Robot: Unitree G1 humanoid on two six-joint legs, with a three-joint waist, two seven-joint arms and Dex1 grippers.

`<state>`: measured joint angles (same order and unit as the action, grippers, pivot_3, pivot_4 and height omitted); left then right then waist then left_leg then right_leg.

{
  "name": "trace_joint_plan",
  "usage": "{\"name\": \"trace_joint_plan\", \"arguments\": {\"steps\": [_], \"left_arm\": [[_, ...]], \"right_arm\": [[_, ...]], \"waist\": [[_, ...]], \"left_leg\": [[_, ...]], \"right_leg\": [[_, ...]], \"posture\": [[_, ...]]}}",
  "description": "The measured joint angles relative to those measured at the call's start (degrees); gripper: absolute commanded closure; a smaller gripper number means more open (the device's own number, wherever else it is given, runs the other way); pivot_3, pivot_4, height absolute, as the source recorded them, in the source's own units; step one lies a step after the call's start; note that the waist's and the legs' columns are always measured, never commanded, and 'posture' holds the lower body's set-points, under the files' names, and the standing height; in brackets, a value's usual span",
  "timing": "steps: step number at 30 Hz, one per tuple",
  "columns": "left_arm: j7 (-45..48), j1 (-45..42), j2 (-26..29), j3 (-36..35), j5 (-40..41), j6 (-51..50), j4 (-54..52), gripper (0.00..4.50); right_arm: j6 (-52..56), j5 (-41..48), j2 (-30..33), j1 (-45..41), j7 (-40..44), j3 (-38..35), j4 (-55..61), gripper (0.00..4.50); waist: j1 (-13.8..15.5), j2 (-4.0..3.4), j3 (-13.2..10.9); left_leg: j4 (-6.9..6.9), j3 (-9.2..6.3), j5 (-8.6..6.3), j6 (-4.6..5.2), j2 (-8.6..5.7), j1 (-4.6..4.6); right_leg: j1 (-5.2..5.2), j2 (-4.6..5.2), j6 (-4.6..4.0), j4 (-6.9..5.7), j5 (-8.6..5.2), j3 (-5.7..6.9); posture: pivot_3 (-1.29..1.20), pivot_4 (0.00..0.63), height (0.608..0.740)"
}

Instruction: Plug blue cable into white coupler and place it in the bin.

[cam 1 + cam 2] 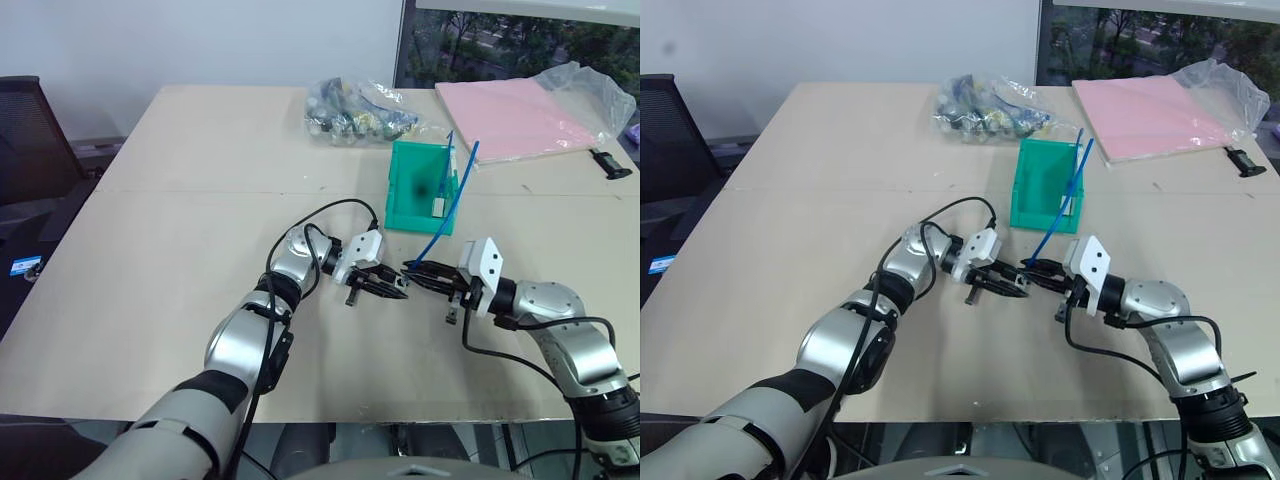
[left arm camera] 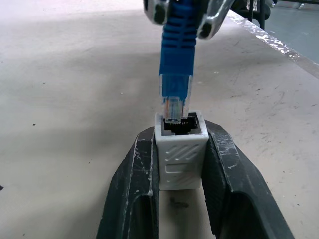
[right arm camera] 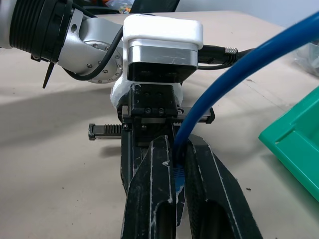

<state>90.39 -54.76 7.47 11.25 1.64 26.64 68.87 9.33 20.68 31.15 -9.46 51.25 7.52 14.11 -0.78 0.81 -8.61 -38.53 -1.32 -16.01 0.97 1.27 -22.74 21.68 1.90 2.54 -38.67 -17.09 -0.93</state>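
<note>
While your left claw (image 2: 179, 199) clamps one white coupler (image 2: 181, 149), your right claw (image 3: 182, 169) pinches one blue cable (image 2: 178, 55), plug tip at the socket mouth.

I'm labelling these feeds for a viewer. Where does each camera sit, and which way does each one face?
Left and right eye: on the head, looking forward and down over the beige tabletop; both arms show, with the translucent green plastic bin behind.
Left wrist: looks along the left gripper, jaws clamping the small white plastic coupler.
Right wrist: looks along the right gripper, jaws shut on the thin light-blue cable.
Shared: both wrist views show the cable; the left shows its clear plug at the socket.
</note>
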Motion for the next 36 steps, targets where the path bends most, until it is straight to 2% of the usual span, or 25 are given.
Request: {"name": "trace_joint_plan", "arguments": {"steps": [12,19,23,36], "left_arm": [[-0.2,1.3,-0.2,-1.7,-0.1,0.2,-0.4,3.94],[-0.2,2.0,-0.2,-2.0,-0.1,0.2,-1.0,3.94],[-0.2,2.1,-0.2,-2.2,0.2,0.2,-1.0,3.94],[-0.4,2.6,-0.2,-3.0,0.7,-0.8,-1.0,3.94]], "right_arm": [[-0.1,-0.2,-0.4,-0.6,2.3,2.5,0.2,4.5],[-1.9,-1.0,-3.2,-2.3,0.6,2.4,-3.6,4.5],[0.2,1.3,-4.7,-2.0,-0.7,0.3,-4.2,4.5],[0.3,2.1,-3.4,2.1,-0.7,-2.9,-2.8,4.5]], "waist": [[0.0,-0.01,0.0],[0.0,0.0,0.0],[0.0,0.0,0.0],[-0.1,0.0,0.0]], "left_leg": [[-0.06,-0.02,0.0,0.0,0.0,0.04],[-0.08,-0.08,0.0,0.0,0.0,0.05],[-0.08,-0.09,0.0,-0.01,0.0,0.05],[-0.09,-0.13,0.0,0.0,0.0,0.13]], "right_leg": [[-0.01,-0.01,0.0,-0.1,0.0,0.0],[-0.01,-0.04,0.0,-0.13,0.0,-0.01],[-0.01,-0.03,0.0,-0.14,0.0,-0.02],[-0.05,-0.08,0.0,-0.19,0.0,-0.04]], "posture": [[0.0,0.15,0.74],[0.0,0.15,0.74],[0.0,0.15,0.74],[0.0,0.15,0.74]]}}
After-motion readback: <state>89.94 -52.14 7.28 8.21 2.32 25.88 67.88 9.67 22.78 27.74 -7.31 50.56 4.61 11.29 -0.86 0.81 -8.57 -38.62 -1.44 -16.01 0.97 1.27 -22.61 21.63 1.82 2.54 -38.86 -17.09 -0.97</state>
